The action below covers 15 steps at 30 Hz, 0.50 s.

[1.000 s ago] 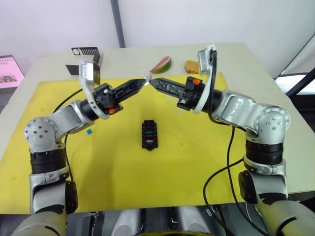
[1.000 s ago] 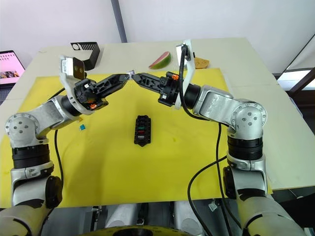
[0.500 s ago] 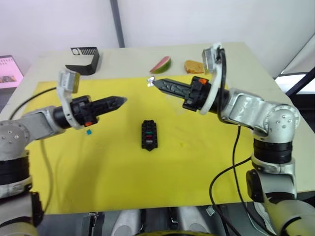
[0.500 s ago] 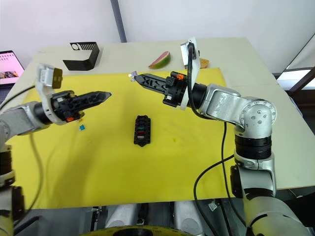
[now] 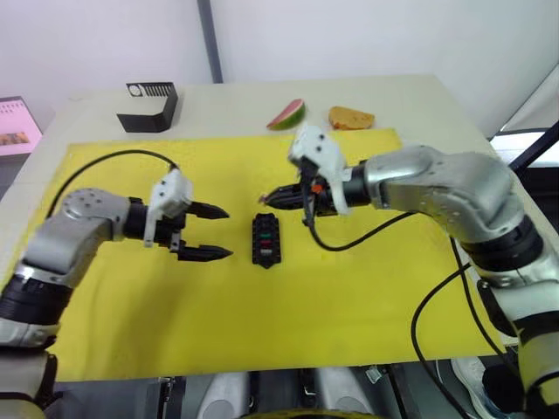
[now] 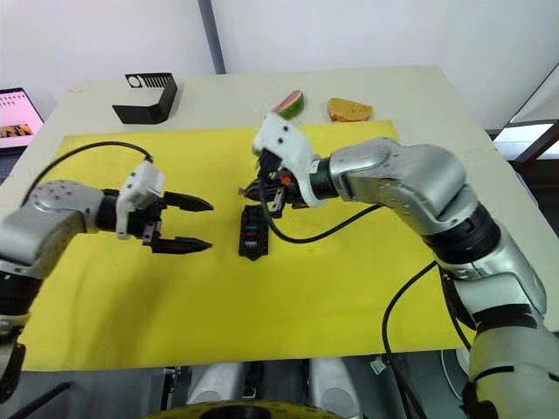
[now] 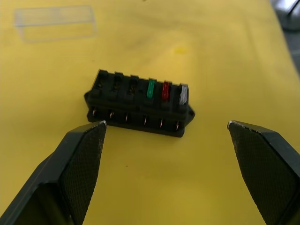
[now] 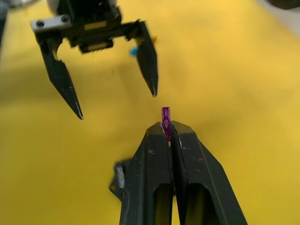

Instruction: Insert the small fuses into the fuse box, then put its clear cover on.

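1. Yellow matting [image 5: 288, 349] is being shown spread over a pale table [image 5: 410, 96], with white walls behind.
2. The fuse box [image 5: 265, 238] is being seen lying near the mat's middle, with green, red and grey fuses [image 7: 165, 92] seated at one end of a row and the remaining slots looking empty.
3. The left gripper [image 5: 220, 233] is being held just left of the fuse box, its fingers spread wide and nothing between them.
4. A purple fuse [image 8: 165, 116] is being pinched at the tips of the closed right gripper [image 8: 168, 133], above the far end of the fuse box.
5. The clear cover [image 7: 55, 22] is being seen lying flat on the mat, apart from the fuse box.
6. A small blue speck [image 8: 134, 51], possibly another fuse, is being glimpsed behind the left gripper.
7. A black holder [image 5: 148, 106], a watermelon slice [image 5: 286, 114] and a piece of bread [image 5: 351, 118] are being left along the far edge.
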Tool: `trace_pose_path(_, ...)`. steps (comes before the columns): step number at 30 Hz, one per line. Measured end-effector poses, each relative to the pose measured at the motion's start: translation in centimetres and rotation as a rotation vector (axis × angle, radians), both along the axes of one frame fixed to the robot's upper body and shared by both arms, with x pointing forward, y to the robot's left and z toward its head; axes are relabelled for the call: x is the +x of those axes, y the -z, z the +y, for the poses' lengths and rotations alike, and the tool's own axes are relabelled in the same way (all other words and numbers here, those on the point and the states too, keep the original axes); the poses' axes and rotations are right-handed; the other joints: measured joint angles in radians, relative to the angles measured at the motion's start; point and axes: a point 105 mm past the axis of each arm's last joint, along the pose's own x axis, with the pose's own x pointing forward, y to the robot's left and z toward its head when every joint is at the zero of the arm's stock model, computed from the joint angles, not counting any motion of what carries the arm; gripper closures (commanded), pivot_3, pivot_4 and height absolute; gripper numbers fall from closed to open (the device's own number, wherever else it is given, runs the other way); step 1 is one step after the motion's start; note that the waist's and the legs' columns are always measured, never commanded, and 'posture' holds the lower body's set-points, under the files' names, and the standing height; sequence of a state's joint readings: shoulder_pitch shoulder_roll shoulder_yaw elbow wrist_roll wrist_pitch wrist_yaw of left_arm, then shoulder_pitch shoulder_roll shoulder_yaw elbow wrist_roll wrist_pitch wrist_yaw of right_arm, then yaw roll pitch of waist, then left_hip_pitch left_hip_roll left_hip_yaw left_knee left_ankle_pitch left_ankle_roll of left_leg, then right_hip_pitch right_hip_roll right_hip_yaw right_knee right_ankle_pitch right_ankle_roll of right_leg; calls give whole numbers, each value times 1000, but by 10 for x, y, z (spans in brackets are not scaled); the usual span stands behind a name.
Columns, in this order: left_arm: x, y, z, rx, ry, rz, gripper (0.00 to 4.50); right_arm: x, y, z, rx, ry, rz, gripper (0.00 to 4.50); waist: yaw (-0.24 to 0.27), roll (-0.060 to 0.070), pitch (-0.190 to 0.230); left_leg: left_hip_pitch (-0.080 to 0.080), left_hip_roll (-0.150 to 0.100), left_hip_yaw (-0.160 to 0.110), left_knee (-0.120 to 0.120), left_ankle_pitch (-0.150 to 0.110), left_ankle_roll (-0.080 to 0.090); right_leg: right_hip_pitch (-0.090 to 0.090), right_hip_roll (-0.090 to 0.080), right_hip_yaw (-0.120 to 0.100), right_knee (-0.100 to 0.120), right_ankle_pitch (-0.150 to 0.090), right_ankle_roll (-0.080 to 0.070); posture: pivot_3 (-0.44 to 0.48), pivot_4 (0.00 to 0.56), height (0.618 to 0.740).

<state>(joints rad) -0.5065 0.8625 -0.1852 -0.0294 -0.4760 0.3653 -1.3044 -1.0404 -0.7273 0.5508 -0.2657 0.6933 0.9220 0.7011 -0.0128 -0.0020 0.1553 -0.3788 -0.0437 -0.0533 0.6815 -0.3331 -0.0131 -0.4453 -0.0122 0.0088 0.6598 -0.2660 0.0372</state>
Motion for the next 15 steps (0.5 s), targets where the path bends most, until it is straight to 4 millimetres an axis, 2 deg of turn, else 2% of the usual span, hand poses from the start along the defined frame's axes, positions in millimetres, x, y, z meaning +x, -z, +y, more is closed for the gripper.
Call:
trace_pose_path(7,5,10,-12,5,25,-44,150,5,20,6,-132,-84,-46,4500,1,0,0,-13,0,0,4,2,-4,-14,0,0,4,0,0,0,150,740)
trace_pose_path(15,10,14,-14,21,15,-63,150,9,29,14,-184,-114,-63,4500,0,0,0,-13,0,0,4,2,-4,-15,0,0,6,0,0,0,150,740)
